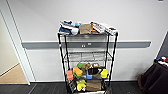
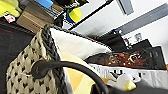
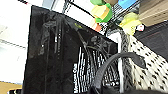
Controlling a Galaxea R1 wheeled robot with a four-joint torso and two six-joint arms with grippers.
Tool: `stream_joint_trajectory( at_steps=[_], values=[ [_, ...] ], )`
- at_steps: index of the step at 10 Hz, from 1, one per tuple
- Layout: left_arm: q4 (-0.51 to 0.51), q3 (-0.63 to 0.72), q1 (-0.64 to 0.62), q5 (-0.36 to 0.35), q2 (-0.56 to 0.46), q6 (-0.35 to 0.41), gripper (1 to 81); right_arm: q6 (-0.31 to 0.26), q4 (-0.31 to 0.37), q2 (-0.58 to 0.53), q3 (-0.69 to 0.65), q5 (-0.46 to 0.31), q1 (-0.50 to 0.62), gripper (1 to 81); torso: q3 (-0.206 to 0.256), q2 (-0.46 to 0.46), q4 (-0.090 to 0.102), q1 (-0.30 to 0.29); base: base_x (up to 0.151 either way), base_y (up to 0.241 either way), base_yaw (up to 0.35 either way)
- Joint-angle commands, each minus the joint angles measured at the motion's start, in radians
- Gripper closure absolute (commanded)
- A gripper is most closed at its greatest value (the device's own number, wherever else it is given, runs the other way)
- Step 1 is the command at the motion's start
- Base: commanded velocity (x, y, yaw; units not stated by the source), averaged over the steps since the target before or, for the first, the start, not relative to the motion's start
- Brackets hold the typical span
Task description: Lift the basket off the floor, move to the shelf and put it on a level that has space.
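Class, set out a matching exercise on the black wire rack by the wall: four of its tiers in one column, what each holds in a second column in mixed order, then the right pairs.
Rack tiers:
1. top tier
2. second tier
3. third tier
4. bottom tier

Contents:
A. bright toys, green, orange, yellow
B. bare wire grid
C. brown box and a yellow toy
D. boxes, packets and blue cloth

Pairs: 1-D, 2-B, 3-A, 4-C

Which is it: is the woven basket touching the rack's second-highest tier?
Apart. The head view shows the level as a bare wire grid, while the left wrist view shows the basket down low beside the cardboard box.
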Motion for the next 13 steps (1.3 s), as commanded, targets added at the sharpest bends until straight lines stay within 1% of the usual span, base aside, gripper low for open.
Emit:
stream_joint_trajectory(
  at_steps=[1, 4, 9, 10, 12, 13],
  values=[
    [0.012, 0.107, -0.160, -0.006, -0.031, 0.013, 81.1, 0.004, 0.012, -0.038, 0.130, 0.031, 0.164, 81.1, 0.000, 0.000, 0.000, 0.000, 0.094, 0.000, 0.000],
    [0.012, 0.138, -0.166, -0.015, -0.045, 0.013, 81.1, 0.003, 0.012, -0.073, 0.182, 0.057, 0.166, 81.1, 0.000, 0.000, 0.000, 0.000, 0.094, 0.000, 0.000],
    [0.012, 0.182, -0.174, -0.015, -0.080, 0.013, 81.1, 0.004, 0.006, -0.086, 0.222, 0.060, 0.186, 81.1, 0.000, 0.000, 0.000, 0.000, 0.088, 0.000, 0.000],
    [0.012, 0.193, -0.175, -0.032, -0.088, 0.012, 81.1, 0.004, 0.006, -0.089, 0.230, 0.060, 0.190, 81.1, 0.000, 0.000, 0.000, 0.000, 0.087, 0.000, 0.000],
    [0.012, 0.216, -0.186, -0.037, -0.099, 0.012, 81.1, 0.004, 0.006, -0.104, 0.251, 0.060, 0.194, 81.1, 0.000, 0.000, 0.000, 0.000, 0.087, 0.000, 0.000],
    [0.012, 0.230, -0.191, -0.040, -0.103, 0.012, 81.1, 0.003, 0.006, -0.113, 0.263, 0.072, 0.197, 81.1, 0.000, 0.000, 0.000, 0.000, 0.087, 0.000, 0.000]
  ],
)
